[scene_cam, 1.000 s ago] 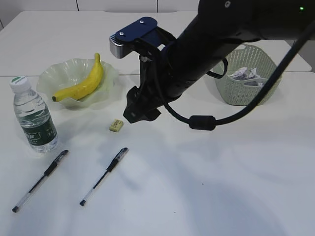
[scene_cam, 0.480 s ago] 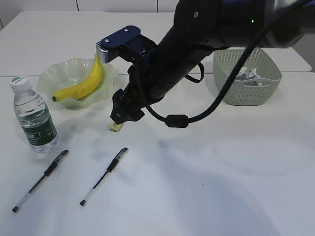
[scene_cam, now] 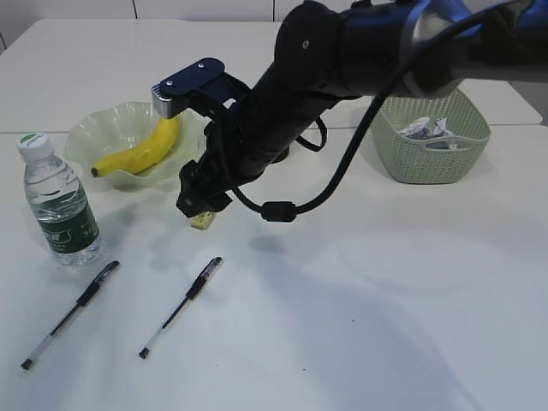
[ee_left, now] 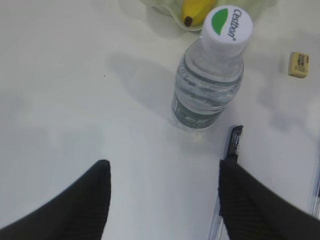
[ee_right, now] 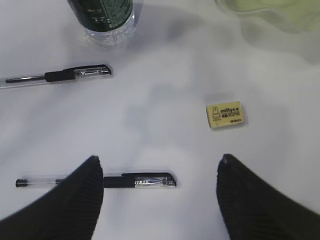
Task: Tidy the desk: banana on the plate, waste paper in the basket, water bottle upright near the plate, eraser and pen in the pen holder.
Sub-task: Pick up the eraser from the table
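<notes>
The yellow banana (scene_cam: 141, 150) lies in the pale green plate (scene_cam: 94, 127). A water bottle (scene_cam: 60, 205) stands upright left of it. The small yellow eraser (scene_cam: 203, 222) lies on the table, with my right gripper (scene_cam: 199, 199) hovering just above it, open and empty. In the right wrist view the eraser (ee_right: 225, 115) lies ahead of the right gripper (ee_right: 159, 158) and a pen (ee_right: 135, 180) lies between its fingers. A second pen (scene_cam: 73, 312) lies further left. My left gripper (ee_left: 163, 162) hangs open above the table near the bottle (ee_left: 210, 85). Crumpled paper (scene_cam: 428, 128) sits in the basket (scene_cam: 432, 158). The pen holder is out of view.
My right arm stretches from the upper right across the table's middle, and its cable loop (scene_cam: 274, 210) hangs low. The left arm does not show in the exterior view. White tabletop stretches over the front and right.
My right arm has swung left and lower, bringing its gripper from beside the eraser to just over it. Bottle, pens and banana have not moved.
</notes>
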